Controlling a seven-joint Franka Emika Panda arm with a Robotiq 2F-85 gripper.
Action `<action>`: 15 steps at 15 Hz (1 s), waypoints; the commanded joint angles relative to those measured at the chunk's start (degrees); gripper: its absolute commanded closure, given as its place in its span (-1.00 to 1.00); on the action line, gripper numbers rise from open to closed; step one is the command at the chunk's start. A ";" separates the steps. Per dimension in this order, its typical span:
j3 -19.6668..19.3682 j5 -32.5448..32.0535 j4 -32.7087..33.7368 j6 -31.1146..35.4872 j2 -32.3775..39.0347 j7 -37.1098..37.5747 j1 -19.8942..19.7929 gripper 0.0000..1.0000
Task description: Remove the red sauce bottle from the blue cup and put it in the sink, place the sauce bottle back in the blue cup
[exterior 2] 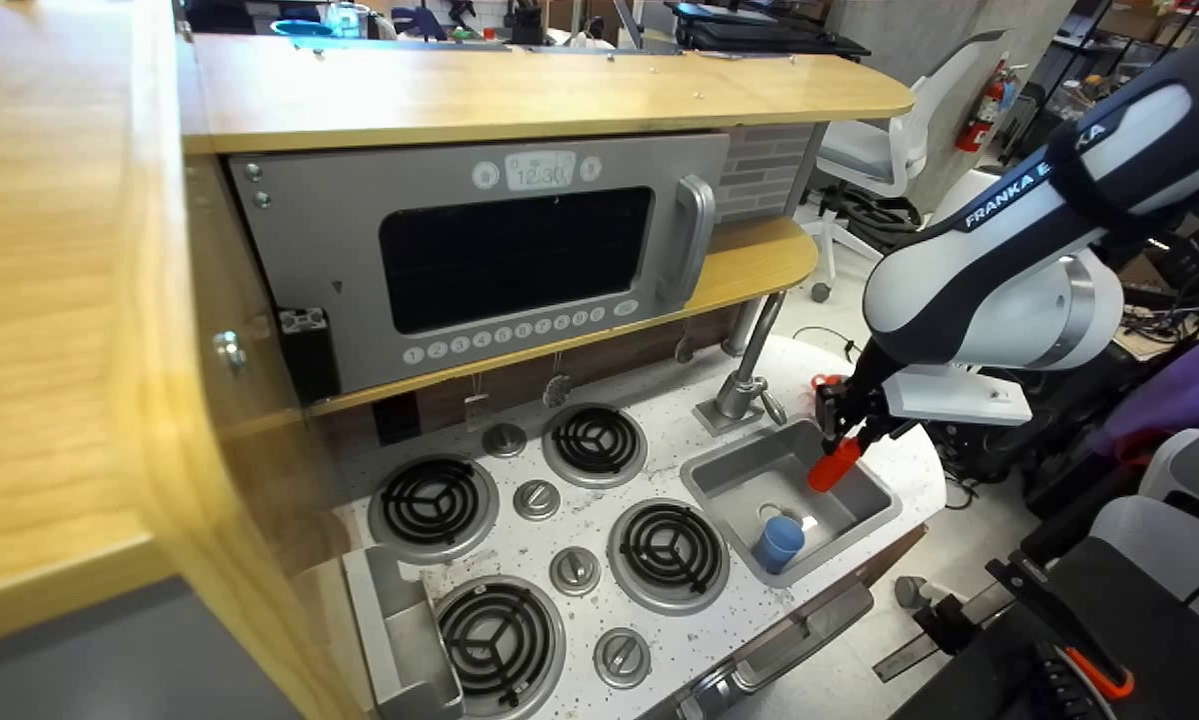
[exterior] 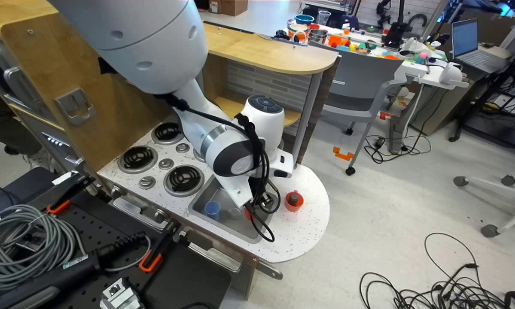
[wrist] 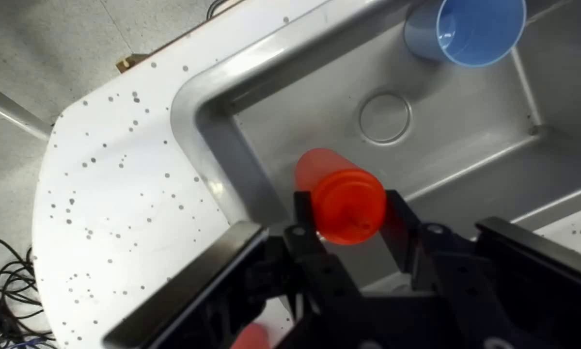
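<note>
One hand (wrist: 351, 209) pinching red sauce bottle (wrist: 341, 195), sink (wrist: 213, 167) rim near, open room across to blue cup (wrist: 464, 31)

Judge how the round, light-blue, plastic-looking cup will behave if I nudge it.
The cup is probably light: its inside looks empty. It may slide across the smooth grey metal sink. Standing upright, it could tip if pushed high, then roll on its round wall.

Speckled wht ctr (exterior: 309, 227) — red container (exterior: 292, 208) nr sink (exterior 2: 759, 482)

the wrist view's top edge crops the blue cup (wrist: 464, 33)
</note>
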 commanded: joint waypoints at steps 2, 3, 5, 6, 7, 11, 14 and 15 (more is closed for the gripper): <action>2.49 1.32 10.28 -5.65 6.97 -1.25 -1.88 0.72; 3.14 1.57 11.91 -7.05 8.19 -1.47 -2.20 0.72; 3.71 1.68 14.99 -9.59 10.67 -1.36 -2.16 0.72; 3.77 1.62 16.28 -10.66 11.67 -1.30 -1.97 0.72; 3.68 1.49 17.37 -11.15 12.58 -1.15 -1.68 0.72; 2.94 1.01 19.73 -12.89 13.71 -0.41 -0.56 0.72; 2.95 0.75 18.19 -12.55 12.71 -0.61 0.13 -0.43; 3.31 0.83 16.87 -12.20 11.89 -1.05 0.15 -0.59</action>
